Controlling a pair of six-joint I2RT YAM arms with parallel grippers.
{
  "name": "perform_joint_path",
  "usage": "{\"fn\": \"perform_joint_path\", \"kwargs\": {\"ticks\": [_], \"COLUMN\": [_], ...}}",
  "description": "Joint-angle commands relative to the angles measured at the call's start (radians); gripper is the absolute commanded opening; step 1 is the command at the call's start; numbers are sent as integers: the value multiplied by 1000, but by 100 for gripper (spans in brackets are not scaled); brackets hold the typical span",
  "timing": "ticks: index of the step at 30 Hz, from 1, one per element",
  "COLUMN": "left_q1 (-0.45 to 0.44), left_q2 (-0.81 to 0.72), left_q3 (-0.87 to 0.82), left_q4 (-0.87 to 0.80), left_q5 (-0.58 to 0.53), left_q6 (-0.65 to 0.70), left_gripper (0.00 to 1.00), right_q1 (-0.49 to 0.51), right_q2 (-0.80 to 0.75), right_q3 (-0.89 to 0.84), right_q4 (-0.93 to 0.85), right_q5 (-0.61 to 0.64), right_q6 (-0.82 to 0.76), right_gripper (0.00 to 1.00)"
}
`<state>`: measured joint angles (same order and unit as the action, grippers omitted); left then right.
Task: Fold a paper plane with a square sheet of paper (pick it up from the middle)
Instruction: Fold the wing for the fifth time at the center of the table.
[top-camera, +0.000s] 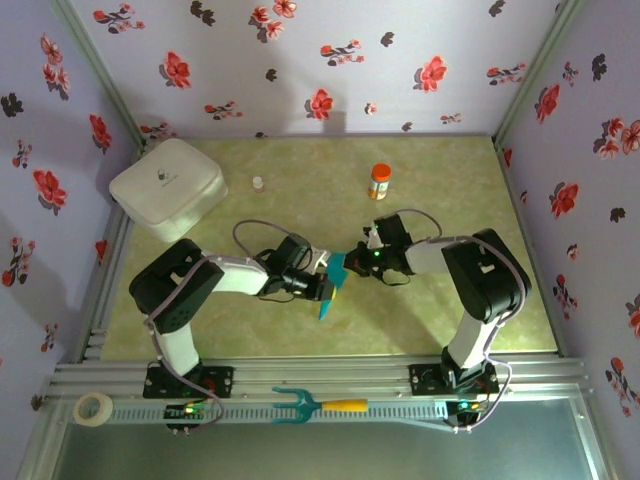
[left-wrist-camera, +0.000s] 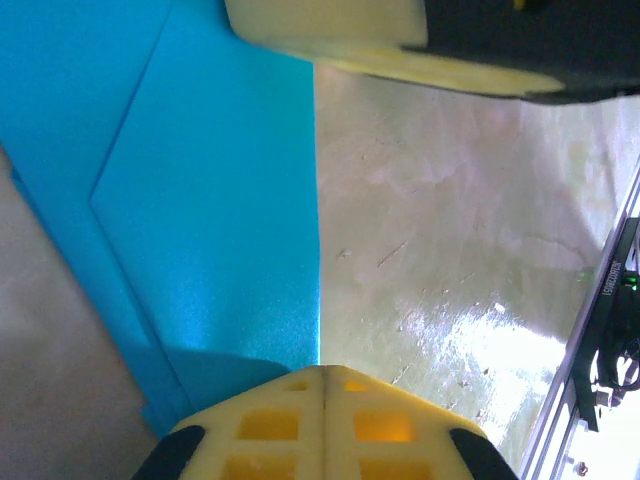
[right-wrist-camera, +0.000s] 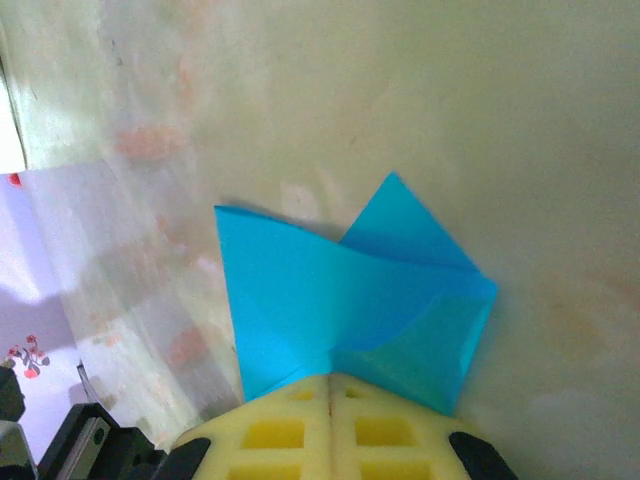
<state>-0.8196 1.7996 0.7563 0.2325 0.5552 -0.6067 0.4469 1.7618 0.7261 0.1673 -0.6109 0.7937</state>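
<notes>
The square sheet of paper (top-camera: 332, 281) is teal-blue and folded into a narrow, creased, pointed shape, held up between the two arms at mid-table. My left gripper (top-camera: 322, 286) is shut on its lower part. In the left wrist view the paper's (left-wrist-camera: 200, 200) straight edge runs into the closed seam of my left gripper (left-wrist-camera: 322, 372). My right gripper (top-camera: 351, 265) is shut on the paper's upper end. Folded flaps of paper (right-wrist-camera: 340, 295) fan out from the pressed-together tips of my right gripper (right-wrist-camera: 330, 378). One of the right fingers (left-wrist-camera: 330, 30) shows at the top of the left wrist view.
A white rounded box (top-camera: 167, 188) sits at the back left. A small pale bottle (top-camera: 258, 184) and an orange-capped jar (top-camera: 380, 181) stand behind the arms. On the near rail lie a teal pronged tool with yellow handle (top-camera: 318, 405) and a tape roll (top-camera: 93, 408).
</notes>
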Motion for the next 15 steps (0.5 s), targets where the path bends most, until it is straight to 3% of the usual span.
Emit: {"fn": "perform_joint_path", "kwargs": {"ticks": [1, 7, 15], "left_q1": [4, 4, 4], "left_q2": [61, 63, 63], "left_q3": [-56, -58, -64], "left_q4": [-159, -157, -147], "left_q5": [-52, -51, -51], "left_q6": [-1, 0, -4], "left_gripper": [0, 0, 0], "right_q1": [-42, -67, -116], "right_q2": [21, 33, 34], "right_q3": [32, 77, 96], "right_q4": [-24, -115, -111], "right_q5": [120, 193, 194], "right_q6": [5, -7, 6], "right_gripper": [3, 3, 3]}}
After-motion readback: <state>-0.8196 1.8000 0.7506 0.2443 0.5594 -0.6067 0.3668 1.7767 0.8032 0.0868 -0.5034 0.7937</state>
